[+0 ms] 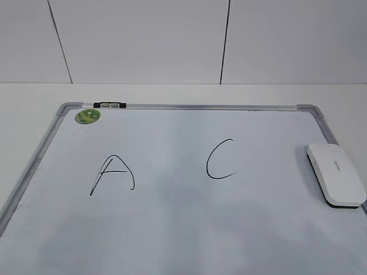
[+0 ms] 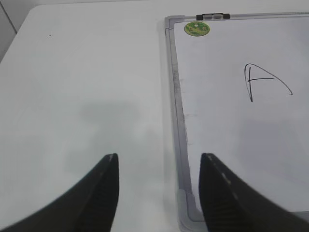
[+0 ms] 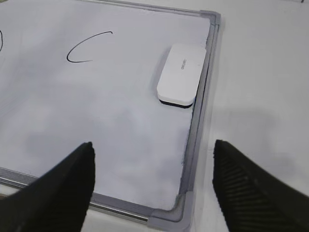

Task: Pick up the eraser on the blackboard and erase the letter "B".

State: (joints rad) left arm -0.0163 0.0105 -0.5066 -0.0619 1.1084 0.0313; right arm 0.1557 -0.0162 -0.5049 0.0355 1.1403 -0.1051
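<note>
The blackboard point(image 1: 172, 229) is a white board with a grey frame, lying flat on the table. It bears a black "A" point(image 1: 113, 173) and a black "C" point(image 1: 221, 159); no letter "B" shows between them, only faint grey smudging. The white eraser point(image 1: 335, 173) lies on the board by its right edge, also in the right wrist view point(image 3: 180, 74). My left gripper point(image 2: 159, 162) is open and empty above the board's near left corner. My right gripper point(image 3: 152, 150) is open and empty above the near right corner, short of the eraser. Neither gripper shows in the exterior view.
A small black-and-clear marker point(image 1: 109, 105) rests on the board's top frame next to a round green sticker point(image 1: 88, 116). White table point(image 2: 87, 87) lies left of the board and right of it point(image 3: 260, 87). A white panelled wall stands behind.
</note>
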